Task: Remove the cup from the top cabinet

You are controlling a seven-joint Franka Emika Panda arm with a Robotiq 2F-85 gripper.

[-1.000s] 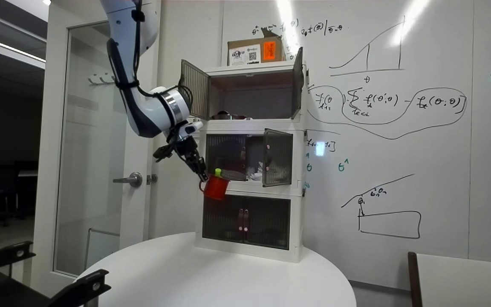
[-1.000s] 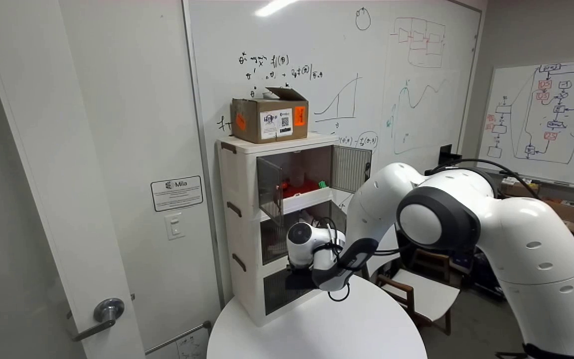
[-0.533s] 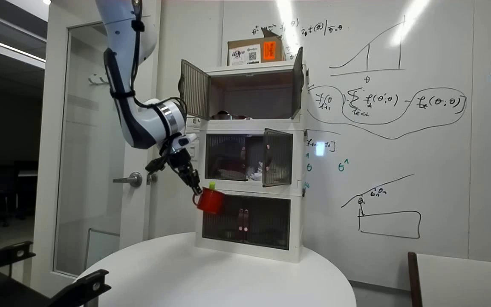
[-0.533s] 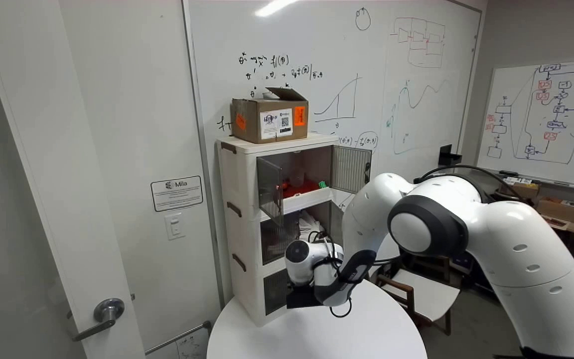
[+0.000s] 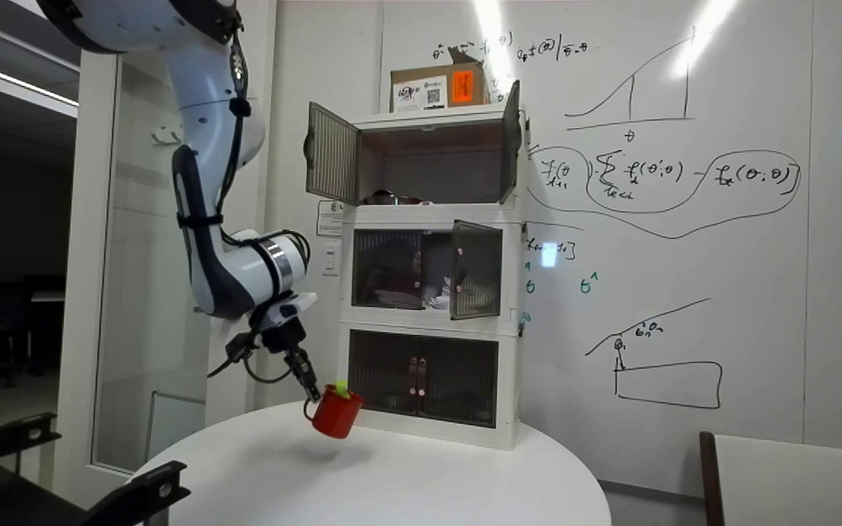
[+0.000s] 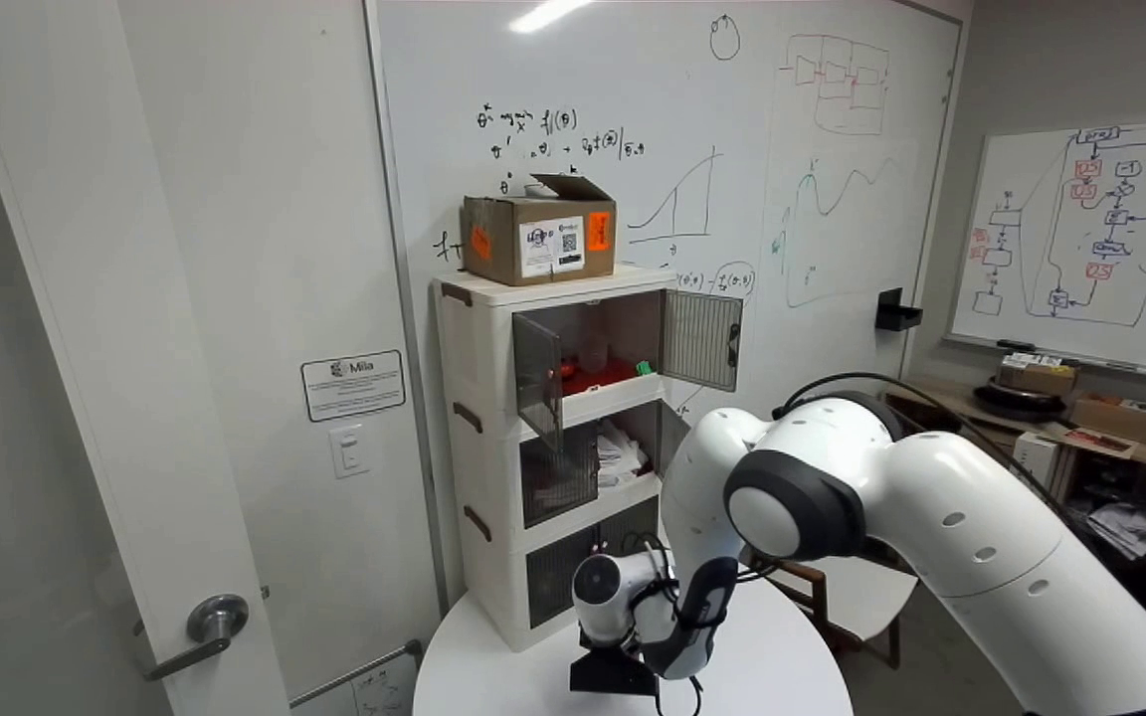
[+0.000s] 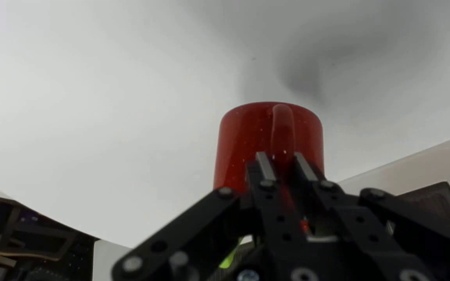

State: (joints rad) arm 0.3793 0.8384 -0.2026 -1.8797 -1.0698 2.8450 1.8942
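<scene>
The red cup (image 5: 338,413) hangs tilted a little above the white table, in front of the bottom compartment's left side. A lime-green thing (image 5: 342,389) sticks out at its rim. My gripper (image 5: 313,394) is shut on the cup's handle. In the wrist view, the fingertips (image 7: 283,166) stand on both sides of the handle, with the red cup body (image 7: 236,144) behind them. In an exterior view the arm hides the cup and fingers. The top cabinet (image 5: 432,168) has both doors swung open; it also shows in an exterior view (image 6: 623,399).
The round white table (image 5: 421,489) lies under the cup. The middle compartment's right door (image 5: 476,270) stands open; the bottom doors (image 5: 421,380) are shut. A cardboard box (image 5: 439,86) sits on top of the unit. A glass door (image 5: 150,292) stands behind the arm.
My gripper has lowered the cup from the middle compartment's height to just above the table, moving slightly left in an exterior view. The grip on the handle has stayed. The doors have not moved.
</scene>
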